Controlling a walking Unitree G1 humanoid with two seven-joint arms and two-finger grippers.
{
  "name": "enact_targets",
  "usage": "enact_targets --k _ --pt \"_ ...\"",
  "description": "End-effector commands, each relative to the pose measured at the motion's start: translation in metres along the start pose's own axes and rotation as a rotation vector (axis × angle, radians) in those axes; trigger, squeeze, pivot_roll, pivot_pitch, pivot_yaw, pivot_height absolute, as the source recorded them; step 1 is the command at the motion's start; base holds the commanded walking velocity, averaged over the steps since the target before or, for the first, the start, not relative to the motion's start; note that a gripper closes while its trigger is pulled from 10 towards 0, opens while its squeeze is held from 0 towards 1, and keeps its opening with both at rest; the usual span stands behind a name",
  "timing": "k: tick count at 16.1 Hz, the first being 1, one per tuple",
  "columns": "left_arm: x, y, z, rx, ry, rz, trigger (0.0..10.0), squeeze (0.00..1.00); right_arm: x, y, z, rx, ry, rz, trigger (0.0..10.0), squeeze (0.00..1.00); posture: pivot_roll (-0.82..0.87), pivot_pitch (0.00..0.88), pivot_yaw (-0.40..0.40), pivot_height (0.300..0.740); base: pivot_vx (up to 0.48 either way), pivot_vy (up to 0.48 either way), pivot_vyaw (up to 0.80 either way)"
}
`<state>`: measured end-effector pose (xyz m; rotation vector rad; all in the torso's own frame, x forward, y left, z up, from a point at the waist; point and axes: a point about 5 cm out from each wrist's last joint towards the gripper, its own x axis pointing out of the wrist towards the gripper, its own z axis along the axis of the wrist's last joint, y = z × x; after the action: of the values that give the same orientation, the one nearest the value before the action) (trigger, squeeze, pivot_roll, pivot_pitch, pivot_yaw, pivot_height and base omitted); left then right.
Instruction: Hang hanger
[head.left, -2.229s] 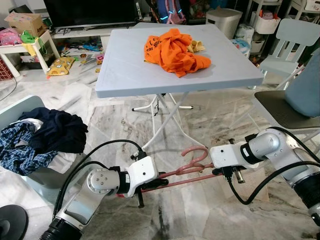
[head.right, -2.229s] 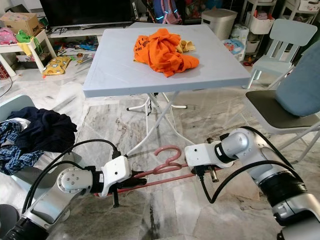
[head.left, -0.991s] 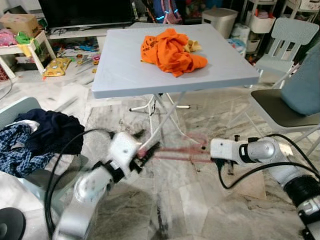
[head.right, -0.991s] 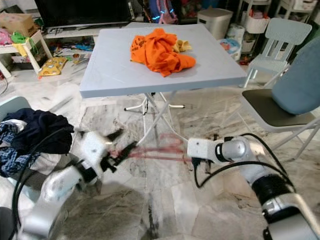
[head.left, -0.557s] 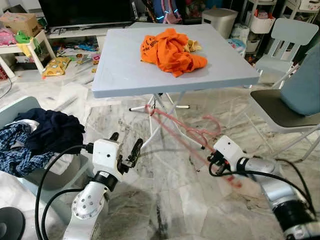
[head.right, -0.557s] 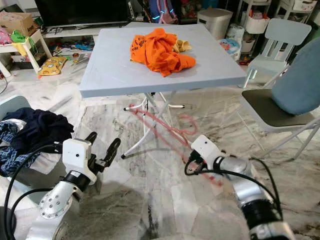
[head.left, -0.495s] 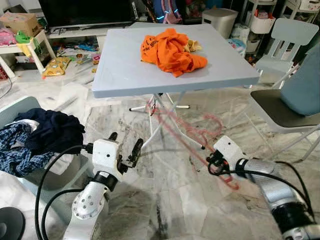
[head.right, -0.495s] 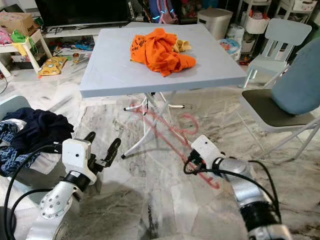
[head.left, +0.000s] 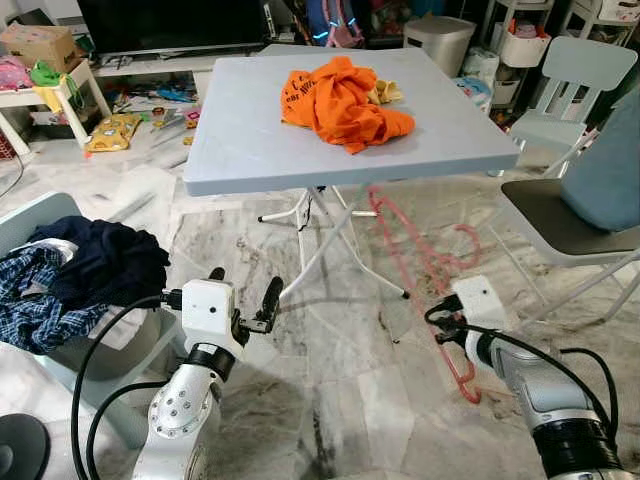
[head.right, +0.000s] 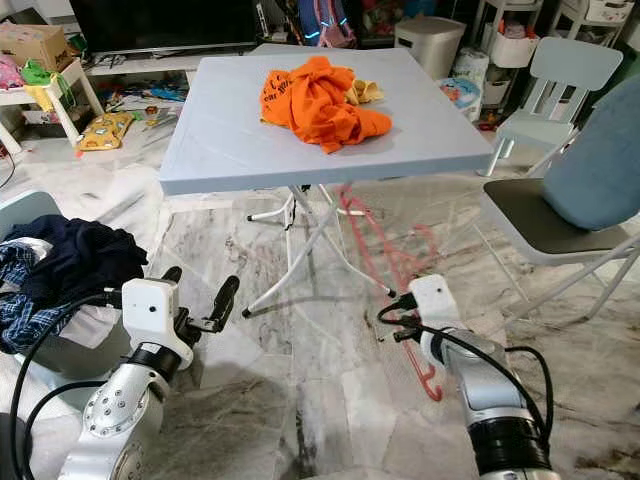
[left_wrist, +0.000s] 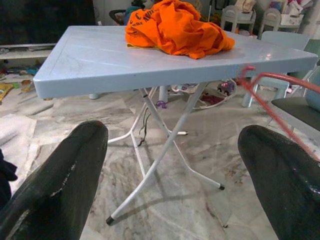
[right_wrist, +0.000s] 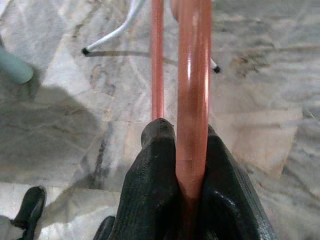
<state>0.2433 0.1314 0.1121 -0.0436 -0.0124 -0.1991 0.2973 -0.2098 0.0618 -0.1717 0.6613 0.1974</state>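
Note:
A pink-red hanger (right_wrist: 192, 90) slants up from low over the floor toward the front edge of the grey table (head.left: 250, 150). My right gripper (head.left: 447, 322) is shut on its bar near the lower end. In the right wrist view the black fingers (right_wrist: 150, 170) clamp the bar from both sides. My left gripper (head.left: 243, 292) is at the lower left, open and holding nothing. Its two fingers (left_wrist: 55, 175) stand wide apart facing the table, and the hanger (left_wrist: 272, 102) shows beside one of them. An orange shirt (head.left: 345, 100) lies crumpled on the table top.
A basket with dark and plaid clothes (head.left: 85, 270) stands at my left. At the right are a chair with a dark seat (head.left: 570, 215) and a small pale blue chair (head.left: 575, 75). The table's white folding legs (head.left: 330, 240) cross beside the hanger. The floor is marble.
My left gripper has let go of the hanger and opened. My right gripper has swung the hanger from lying level between both arms to slanting upward on the right.

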Motion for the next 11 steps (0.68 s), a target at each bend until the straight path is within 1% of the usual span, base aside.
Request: enact_targets --k 1,2,3,4,5,6,7,8,10,11 --pt "0.0 0.003 -0.004 0.0 0.027 0.017 10.0 1.0 -0.003 0.0 0.012 0.036 -0.046 -0.02 10.0 0.0 -0.09 0.033 -0.002 0.74 0.0 0.0 0.0" --pt "0.0 0.002 -0.005 -0.022 0.04 0.002 10.0 1.0 -0.003 0.002 0.019 0.047 -0.091 -0.051 10.0 0.0 -0.09 0.034 -0.003 0.74 0.0 0.0 0.0" --pt "0.0 0.002 -0.006 -0.019 0.044 0.001 10.0 1.0 -0.003 0.003 0.021 0.072 -0.104 -0.076 10.0 0.0 -0.09 0.036 -0.002 0.74 0.0 0.0 0.0" --pt "0.001 0.002 -0.006 -0.024 0.049 0.004 10.0 0.84 -0.002 0.004 0.026 0.104 -0.147 -0.08 10.0 0.0 -0.09 0.035 -0.001 0.74 0.0 0.0 0.0" --pt "0.001 0.002 -0.006 -0.051 0.056 0.005 10.0 0.0 -0.002 0.006 0.028 0.162 -0.159 -0.077 10.0 0.0 -0.09 0.037 0.002 0.74 0.0 0.0 0.0" --pt "0.003 0.002 -0.005 -0.078 0.055 0.005 10.0 0.0 -0.003 0.008 0.032 0.148 -0.179 -0.078 10.0 0.0 -0.09 0.038 0.006 0.74 0.0 0.0 0.0" --pt "0.003 0.002 -0.004 -0.086 0.054 0.0 10.0 0.0 -0.003 0.009 0.033 0.118 -0.169 -0.091 10.0 0.0 -0.09 0.038 0.006 0.74 0.0 0.0 0.0" --pt "0.005 0.002 -0.003 -0.091 0.055 -0.005 10.0 0.0 -0.003 0.01 0.034 0.12 -0.167 -0.086 10.0 0.0 -0.09 0.039 0.009 0.74 0.0 0.0 0.0" --pt "0.006 0.003 -0.001 -0.105 0.054 -0.011 10.0 0.0 -0.003 0.011 0.038 0.168 -0.2 -0.074 10.0 0.0 -0.09 0.036 0.011 0.74 0.0 0.0 0.0" --pt "0.007 0.003 -0.001 -0.112 0.054 -0.013 10.0 0.0 -0.003 0.012 0.038 0.179 -0.192 -0.073 10.0 0.0 -0.09 0.035 0.012 0.74 0.0 0.0 -0.8"
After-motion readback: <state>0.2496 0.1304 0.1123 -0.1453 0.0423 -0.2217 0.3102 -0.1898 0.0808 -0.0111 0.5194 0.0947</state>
